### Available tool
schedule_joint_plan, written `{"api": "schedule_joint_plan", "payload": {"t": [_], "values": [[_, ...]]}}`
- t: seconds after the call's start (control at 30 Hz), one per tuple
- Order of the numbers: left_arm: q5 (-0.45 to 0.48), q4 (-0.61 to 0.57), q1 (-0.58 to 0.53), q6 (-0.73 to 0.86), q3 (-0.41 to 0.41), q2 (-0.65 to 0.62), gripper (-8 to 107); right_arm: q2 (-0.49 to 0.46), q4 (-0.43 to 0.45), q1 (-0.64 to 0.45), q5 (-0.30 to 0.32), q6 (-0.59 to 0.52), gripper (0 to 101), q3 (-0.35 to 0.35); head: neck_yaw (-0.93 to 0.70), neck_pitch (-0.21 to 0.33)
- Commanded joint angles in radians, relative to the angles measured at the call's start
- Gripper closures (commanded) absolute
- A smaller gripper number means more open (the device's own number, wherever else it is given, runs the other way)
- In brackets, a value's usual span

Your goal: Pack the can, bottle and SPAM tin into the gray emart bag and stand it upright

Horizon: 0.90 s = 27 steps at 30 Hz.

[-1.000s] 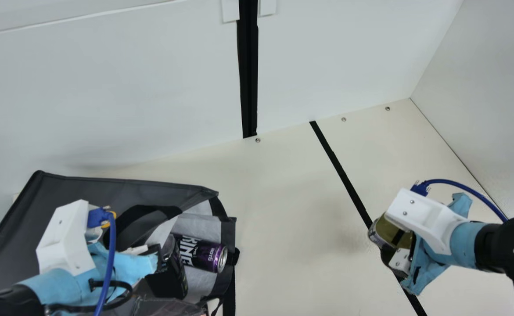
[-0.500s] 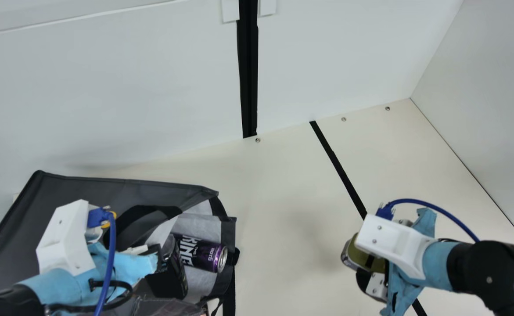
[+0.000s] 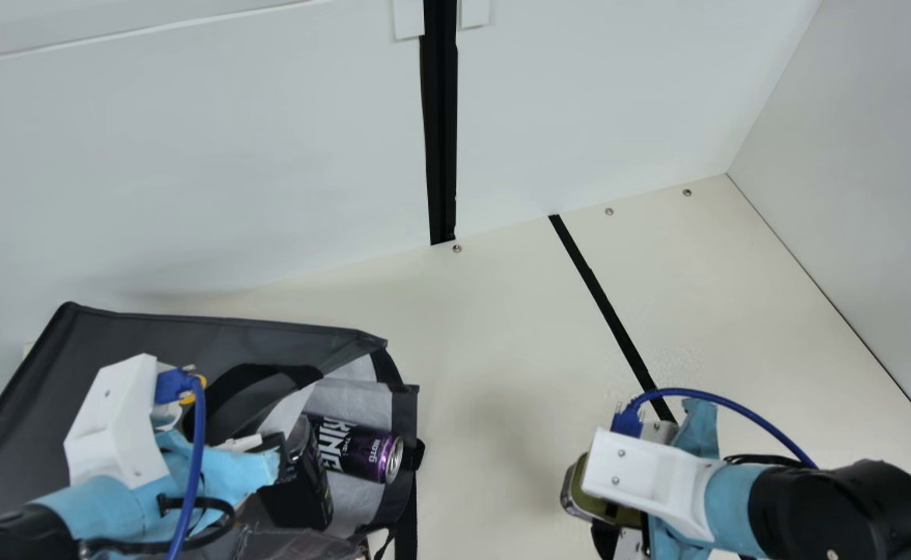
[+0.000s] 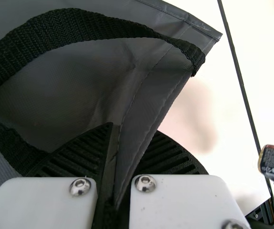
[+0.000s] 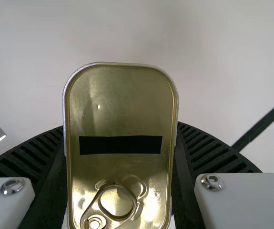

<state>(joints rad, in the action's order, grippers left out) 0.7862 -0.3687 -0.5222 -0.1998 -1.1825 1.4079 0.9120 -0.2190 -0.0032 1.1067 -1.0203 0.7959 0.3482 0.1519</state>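
SPAM tin [image 5: 98, 109], metal, gold-lidded and round-cornered, held in the black ribbed right tool [image 3: 603, 502]

So the right tool has the tin pinched between its two ribbed fingers, one against each side; in the right wrist view the lid is right up close, with a wire ring pull [image 5: 136, 210] and a short black strip [image 5: 120, 145] across the gold; the main view puts it over the cream worktop [image 3: 486, 350], well apart from the dark gray fabric emart bag [image 3: 136, 334].

That bag is lying over on the worktop at the main view's left, its pale gray lining [image 3: 354, 393] showing at the mouth; the left tool [image 3: 117, 420] is closed on a fold of it, and the left wrist view shows the fabric running down between the fingers, with the black webbing handle [image 4: 75, 24] looping just beside.

Purple, black and silver can [image 3: 358, 451] is lying on its side in the mouth, metal end facing out; a dark boxy item [image 3: 299, 494] sits right by it, partly behind the left tool's pale blue wrapping [image 3: 225, 467]; honestly can't tell if that's the bottle or something else.
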Motion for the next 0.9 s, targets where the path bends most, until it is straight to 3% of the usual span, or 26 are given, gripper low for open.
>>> {"api": "schedule_joint_plan", "payload": {"t": [0.0,0.33,0.87], "values": [[0.0,0.0,0.0,0.0,0.0,0.0,107,-0.002,-0.005,0.054,-0.003,0.022,101,-0.003,0.001,0.023],[0.0,0.0,0.0,0.0,0.0,0.0,107,-0.014,-0.085,0.188,-0.063,0.061,101,-0.033,0.001,0.023],[0.0,0.0,0.0,0.0,0.0,0.0,107,0.012,-0.404,0.247,-0.232,-0.083,101,-0.121,0.001,0.023]]}}
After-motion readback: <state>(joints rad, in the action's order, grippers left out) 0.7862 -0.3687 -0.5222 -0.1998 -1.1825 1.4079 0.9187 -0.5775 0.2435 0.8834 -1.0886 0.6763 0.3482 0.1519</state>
